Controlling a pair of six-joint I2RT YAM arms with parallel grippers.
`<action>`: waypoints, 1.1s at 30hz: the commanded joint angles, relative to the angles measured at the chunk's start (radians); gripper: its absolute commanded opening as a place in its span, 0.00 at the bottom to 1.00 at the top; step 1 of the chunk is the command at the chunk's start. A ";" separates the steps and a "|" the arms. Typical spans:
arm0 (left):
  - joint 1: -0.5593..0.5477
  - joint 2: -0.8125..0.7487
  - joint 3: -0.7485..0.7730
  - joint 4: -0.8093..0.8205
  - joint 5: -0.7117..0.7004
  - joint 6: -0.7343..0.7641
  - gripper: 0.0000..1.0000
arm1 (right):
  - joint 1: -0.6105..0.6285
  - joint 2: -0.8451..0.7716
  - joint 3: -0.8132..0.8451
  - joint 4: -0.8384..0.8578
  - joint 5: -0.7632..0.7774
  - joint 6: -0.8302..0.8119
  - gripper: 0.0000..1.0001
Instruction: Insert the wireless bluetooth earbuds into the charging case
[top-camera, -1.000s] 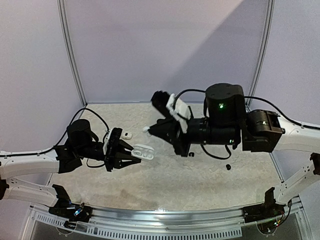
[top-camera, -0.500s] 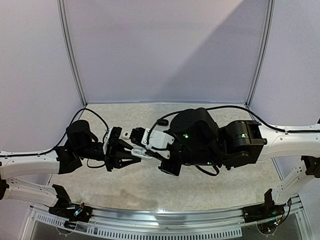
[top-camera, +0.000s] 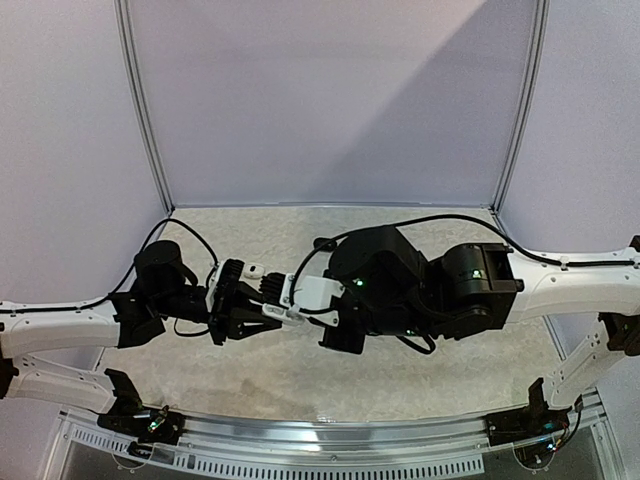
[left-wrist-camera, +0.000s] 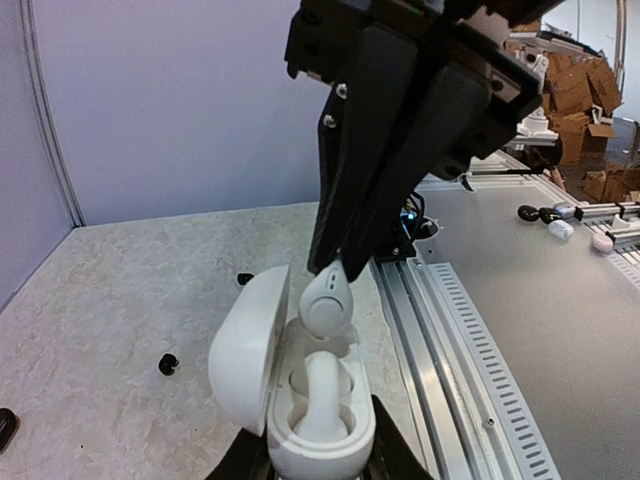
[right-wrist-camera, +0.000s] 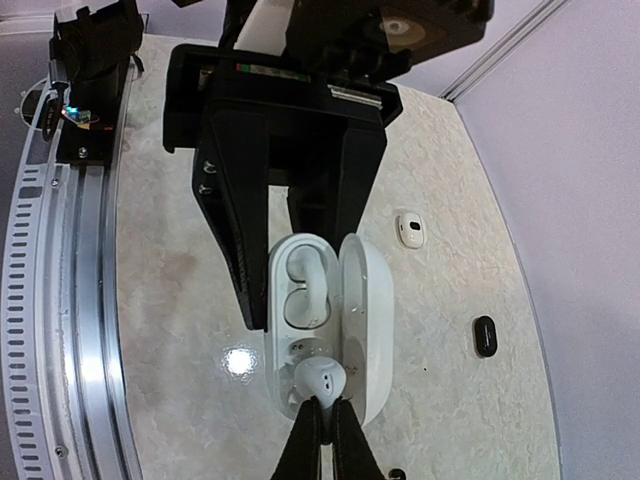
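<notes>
We see that the right arm (top-camera: 420, 290) has swung down within the last second. It stood higher above the left gripper (top-camera: 245, 312), and now the right gripper (right-wrist-camera: 320, 432) sits directly over what that gripper holds. We read this as the carry being over and the seating about to begin.

The left gripper is clamped on the charging case (right-wrist-camera: 335, 300) from both sides of its base, with the lid (left-wrist-camera: 250, 340) thrown open to one side. The right gripper's fingers are nearly closed, pinching a white earbud (left-wrist-camera: 327, 300). It hangs just beneath their tips and just above the case's empty well; we cannot tell whether it touches the rim. A second white bud (left-wrist-camera: 318, 395) already sits in the well nearer the left wrist.

The table (top-camera: 300, 370) is a matte, mottled, stone-patterned sheet. The arm housings are hard black plastic. The case is a smooth, glossy white oval shell with moulded hollows inside. The buds are rounded and glossy, pebble-shaped with a short stem, and we judge them slippery in a narrow pinch. On the table off to one side of the right fingertips, a small closed white case (right-wrist-camera: 410, 230) and a small black bud (right-wrist-camera: 484, 335) lie well apart from the case
</notes>
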 joint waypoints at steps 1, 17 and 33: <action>0.002 0.009 0.009 -0.017 0.028 0.034 0.00 | -0.001 0.018 0.023 -0.002 0.017 -0.027 0.00; 0.001 0.011 -0.001 0.045 0.005 -0.002 0.00 | -0.003 0.049 0.014 0.010 -0.016 0.005 0.00; 0.000 0.012 -0.017 0.103 -0.023 -0.042 0.00 | -0.018 0.070 0.007 -0.039 0.027 0.056 0.03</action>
